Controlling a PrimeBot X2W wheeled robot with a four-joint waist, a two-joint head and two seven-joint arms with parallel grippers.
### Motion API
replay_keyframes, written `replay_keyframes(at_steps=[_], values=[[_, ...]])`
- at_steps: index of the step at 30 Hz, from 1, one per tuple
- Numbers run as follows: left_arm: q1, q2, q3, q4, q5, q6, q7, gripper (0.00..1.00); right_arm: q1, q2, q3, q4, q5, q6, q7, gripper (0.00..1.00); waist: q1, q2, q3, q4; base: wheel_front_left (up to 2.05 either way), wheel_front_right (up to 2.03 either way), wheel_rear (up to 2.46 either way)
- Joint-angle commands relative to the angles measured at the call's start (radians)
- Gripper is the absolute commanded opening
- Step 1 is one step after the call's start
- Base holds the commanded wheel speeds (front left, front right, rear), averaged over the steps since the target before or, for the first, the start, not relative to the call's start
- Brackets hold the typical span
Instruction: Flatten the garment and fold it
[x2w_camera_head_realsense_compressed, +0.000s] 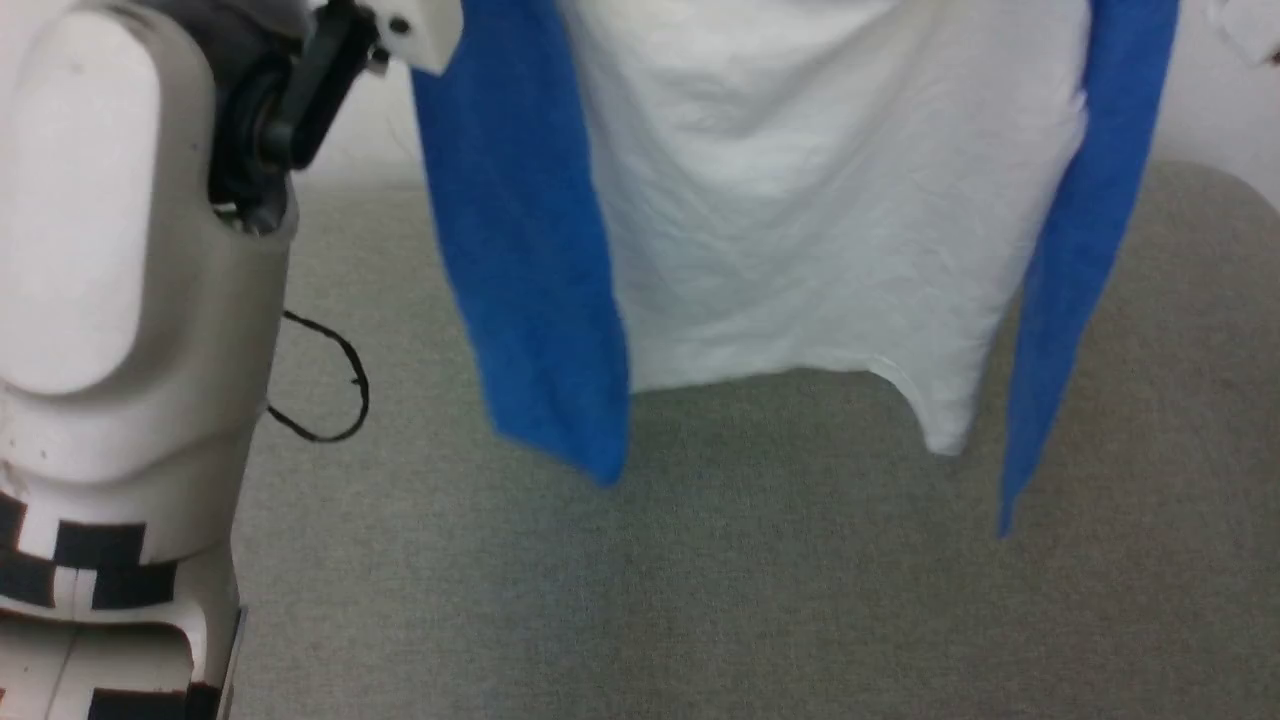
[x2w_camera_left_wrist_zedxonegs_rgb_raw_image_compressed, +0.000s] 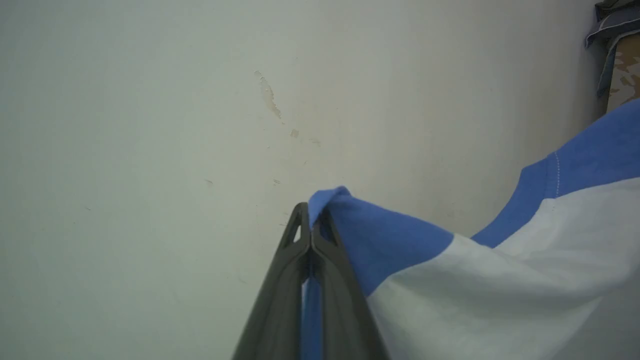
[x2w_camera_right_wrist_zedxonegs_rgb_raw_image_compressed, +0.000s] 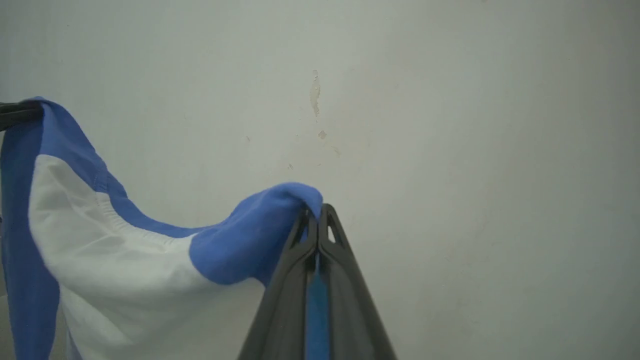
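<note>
Head view: forearm (x2w_camera_head_realsense_compressed: 120, 300), black cable (x2w_camera_head_realsense_compressed: 345, 385) beside garment (x2w_camera_head_realsense_compressed: 800, 200)

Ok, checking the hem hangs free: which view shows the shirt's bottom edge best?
The head view: the shirt hangs with its white hem visible. The wrist views show its top, blue corners pinched in the left claw and right claw.

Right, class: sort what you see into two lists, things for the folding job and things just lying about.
Job: garment; left gripper, shut on it; right gripper, shut on it.
Lying about: black cable on the grey surface; stained wall.
</note>
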Motion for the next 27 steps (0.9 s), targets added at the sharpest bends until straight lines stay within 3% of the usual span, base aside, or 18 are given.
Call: replay_keyframes(at_steps=[1, 8, 12, 21, 27], values=[[-0.025, 0.000, 0.005, -0.003, 0.003, 0.011, 0.009, 0.00, -0.022, 0.001, -0.009, 0.002, 0.006, -0.002, 0.006, 0.00, 0.0000, -0.0001, 0.053, -0.019, 0.00, 0.00, 0.00], [-0.160, -0.030, -0.010, 0.040, 0.045, 0.069, 0.064, 0.00, -0.132, 0.000, -0.035, 0.066, 0.006, -0.002, 0.059, 0.00, 0.0000, -0.0001, 0.236, -0.052, 0.00, 0.00, 0.00], [-0.295, -0.047, -0.020, 0.094, 0.110, 0.107, 0.031, 0.00, -0.231, -0.026, -0.014, 0.115, -0.025, -0.002, 0.043, 0.00, 0.0000, -0.0001, 0.360, -0.055, 0.00, 0.00, 0.00], [-0.585, -0.112, -0.047, 0.287, 0.228, 0.163, -0.217, 0.00, -0.510, -0.071, 0.038, 0.241, -0.119, -0.002, -0.103, 0.00, 0.0000, -0.0001, 0.554, -0.026, 0.00, 0.00, 0.00], [-0.681, -0.128, -0.066, 0.352, 0.281, 0.187, -0.415, 0.00, -0.627, -0.124, 0.094, 0.291, -0.156, -0.002, -0.207, 0.00, 0.0000, -0.0001, 0.652, 0.000, 0.00, 0.00, 0.00]])
